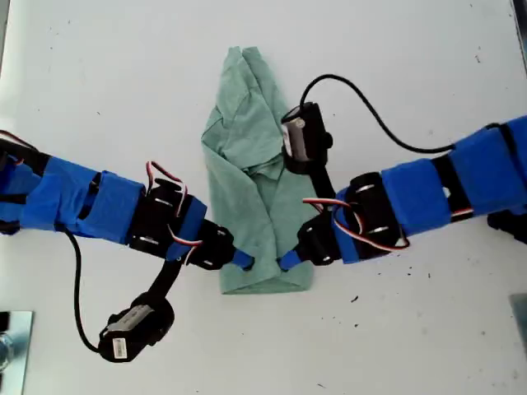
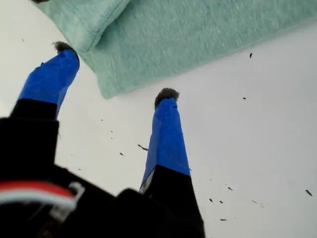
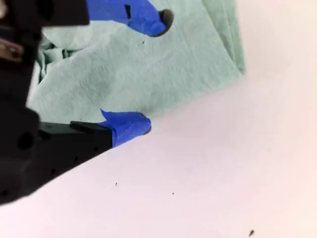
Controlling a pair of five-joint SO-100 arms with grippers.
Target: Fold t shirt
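The pale sage-green t shirt (image 1: 251, 173) lies lengthwise on the white table, folded into a narrow strip and bunched in the middle. My first gripper (image 1: 244, 262) reaches in from the exterior view's left to the shirt's near-left corner. It is open, and the hemmed corner of the t shirt (image 2: 148, 44) sits just beyond its blue fingertips (image 2: 166, 99). My second gripper (image 1: 288, 262) comes from the exterior view's right. It (image 3: 152, 72) is open too, one finger over the t shirt (image 3: 129, 69) and the other at the cloth's edge.
Each arm's wrist camera module and its black cable (image 1: 370, 111) stand out beside the arm; one module (image 1: 303, 136) hangs at the shirt's right edge. A metal object (image 1: 10, 341) sits at the exterior view's lower left corner. Bare white table (image 1: 395, 329) surrounds the cloth.
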